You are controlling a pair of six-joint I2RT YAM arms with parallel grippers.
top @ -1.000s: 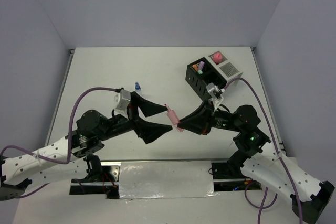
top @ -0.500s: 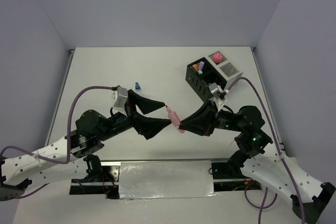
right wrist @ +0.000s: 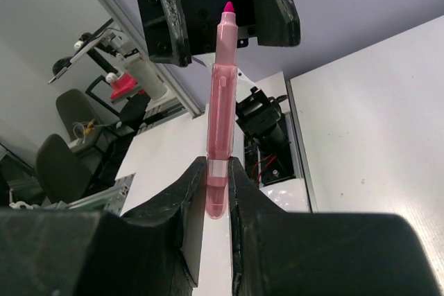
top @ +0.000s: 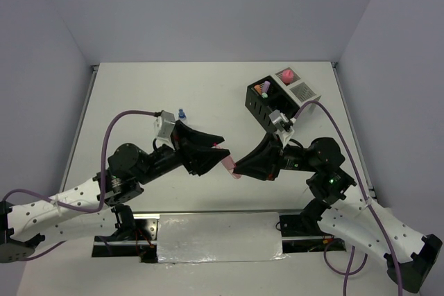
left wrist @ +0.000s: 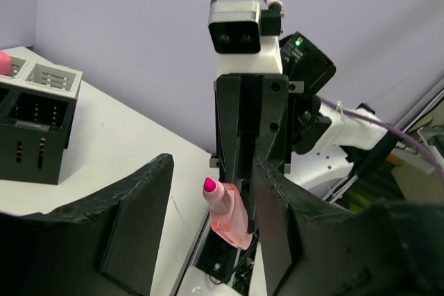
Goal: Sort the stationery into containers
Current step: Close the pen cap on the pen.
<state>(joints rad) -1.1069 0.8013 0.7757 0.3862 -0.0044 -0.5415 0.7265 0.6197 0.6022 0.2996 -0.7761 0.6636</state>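
Observation:
A pink highlighter (top: 229,164) with a bare magenta tip hangs in the air between both arms. My right gripper (top: 239,167) is shut on its rear end (right wrist: 222,102), right gripper (right wrist: 216,171). My left gripper (top: 224,148) faces it, jaws open on either side of the tip end (left wrist: 227,216), left gripper (left wrist: 211,171); the highlighter lies close to one finger, with a gap to the other. The black container (top: 262,105) and the white container (top: 302,91) stand at the back right. A small blue-capped bottle (top: 182,113) stands on the table behind my left arm.
The black container holds purple, orange and green items (top: 262,89). A pink item (top: 286,75) sits in the white container. In the left wrist view the black container (left wrist: 28,129) stands at the far left. Purple cables loop over both arms.
My left gripper has moved right, around the highlighter's tip end, and its jaws have narrowed. The right gripper stays shut on the highlighter, barely shifted.

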